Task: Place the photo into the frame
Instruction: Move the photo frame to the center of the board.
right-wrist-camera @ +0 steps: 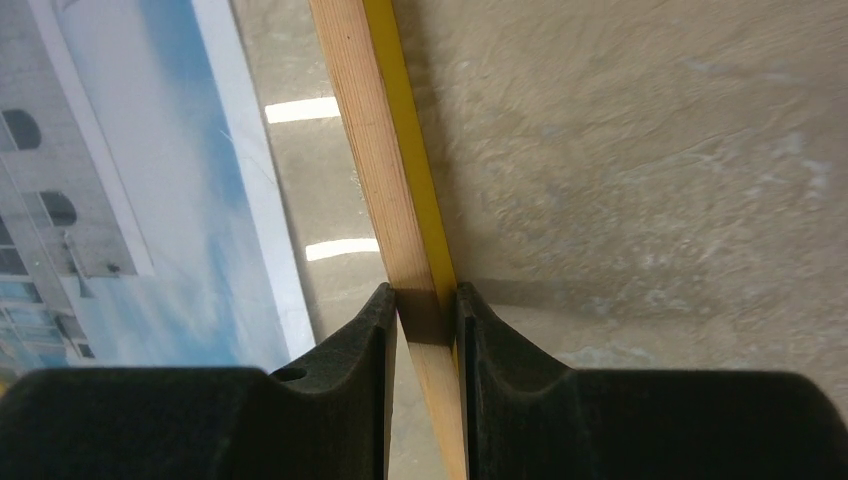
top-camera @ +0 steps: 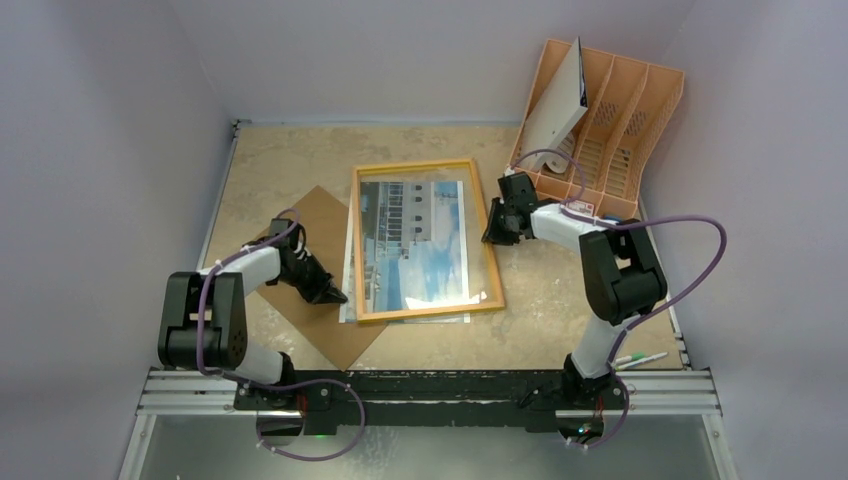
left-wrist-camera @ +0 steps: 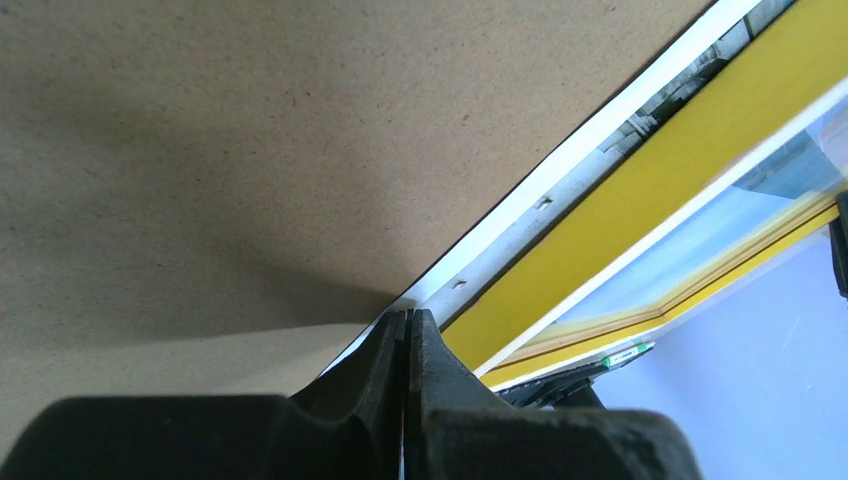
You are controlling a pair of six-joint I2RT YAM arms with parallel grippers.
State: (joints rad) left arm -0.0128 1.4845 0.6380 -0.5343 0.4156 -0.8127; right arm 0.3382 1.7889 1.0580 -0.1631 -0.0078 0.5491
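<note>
The frame (top-camera: 421, 166) lies mid-table with its light wood back up and yellow on its edges. The photo (top-camera: 420, 250), a white building under blue sky, lies inside and under it, sticking out past the left and near rails. My right gripper (top-camera: 493, 231) is shut on the frame's right rail (right-wrist-camera: 365, 120), one finger on each side of the rail (right-wrist-camera: 427, 300). My left gripper (top-camera: 335, 295) is shut on the photo's white left border (left-wrist-camera: 570, 160), fingertips pressed together (left-wrist-camera: 407, 315). The yellow rail (left-wrist-camera: 640, 190) runs just beyond.
The brown backing board (top-camera: 320, 215) lies left of the frame, under my left gripper, and fills the left part of the left wrist view (left-wrist-camera: 250, 130). An orange file tray (top-camera: 620, 120) holding a white sheet (top-camera: 555, 100) stands at the back right. Pens (top-camera: 640, 358) lie at the near right edge.
</note>
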